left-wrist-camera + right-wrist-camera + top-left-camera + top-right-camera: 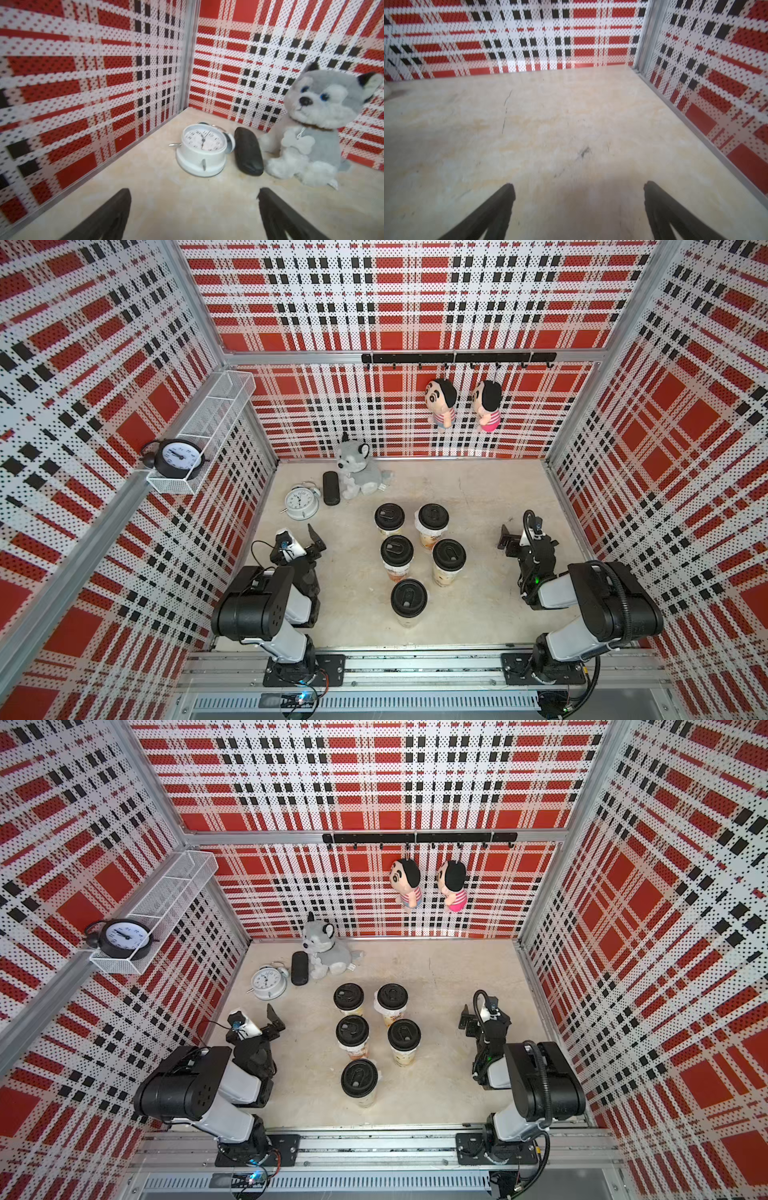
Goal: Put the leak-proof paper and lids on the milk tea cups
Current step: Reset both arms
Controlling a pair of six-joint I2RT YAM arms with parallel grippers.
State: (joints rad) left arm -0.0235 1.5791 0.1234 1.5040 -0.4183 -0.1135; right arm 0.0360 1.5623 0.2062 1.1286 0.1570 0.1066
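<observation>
Black lids (pixel 389 517) atop five milk tea cups (pixel 441 574) (clock (pixel 301 502), plush dog (pixel 357 472) behind); left tool (pixel 193 193), right tool (pixel 578 187) wide.

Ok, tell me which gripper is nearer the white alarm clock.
Left. The left gripper sits just short of the white alarm clock; the right gripper is beyond the milk tea cups.

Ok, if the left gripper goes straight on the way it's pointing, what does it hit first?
Most likely the white alarm clock, lying face-up ahead of the open left gripper, with only bare table between. If the line slopes down, the table comes first; depth is unclear.
</observation>
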